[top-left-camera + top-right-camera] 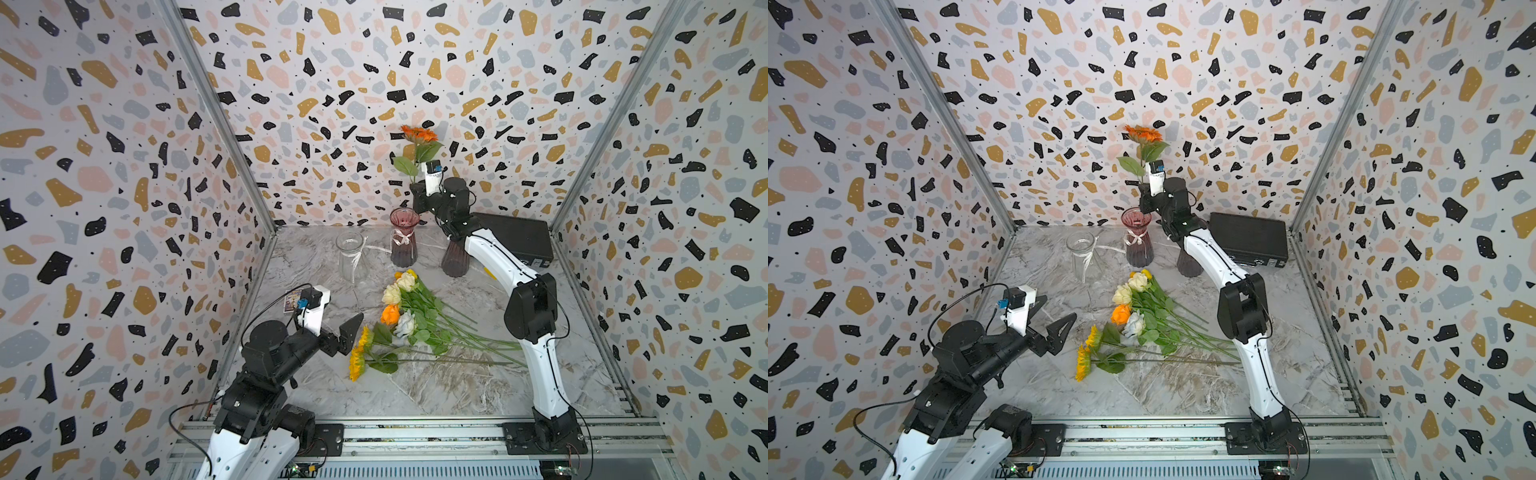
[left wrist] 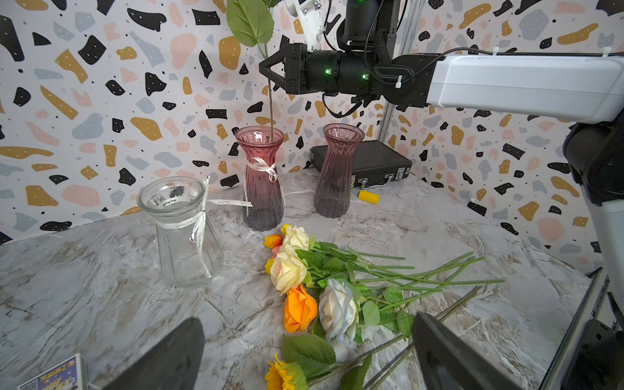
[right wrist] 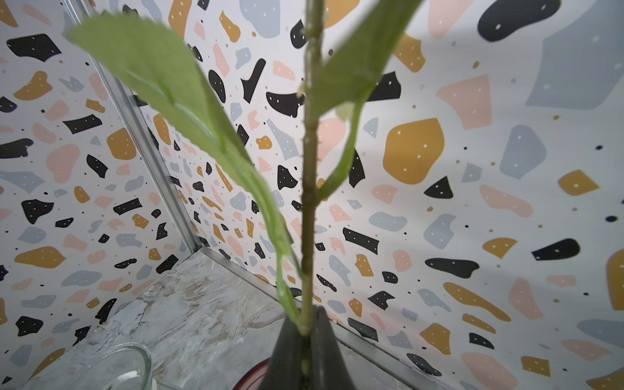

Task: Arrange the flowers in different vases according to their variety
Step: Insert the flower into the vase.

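Left wrist view: the right gripper (image 2: 266,71) is clamped on the thin stem of an orange sunflower (image 1: 419,134). The flower stands upright, its bloom high above the jaws. Its lower end dips into the mouth of the ribboned pink vase (image 2: 261,179) directly beneath that gripper. A plain pink vase (image 2: 337,169) stands under the same arm's wrist, with a black case (image 2: 364,162) and a small yellow block (image 2: 368,196) behind it. The clear vase (image 2: 182,229) stands ahead of the left gripper (image 1: 1059,306), whose jaws are spread wide and hold nothing. Just in front of those open jaws lies the remaining pile on the marble table (image 2: 101,304). It holds cream roses (image 2: 287,270), an orange rose (image 2: 299,310), a white rose (image 2: 337,310), small tulips (image 2: 273,240) and yellow sunflowers (image 1: 357,353). Their stems point toward the right arm's base.
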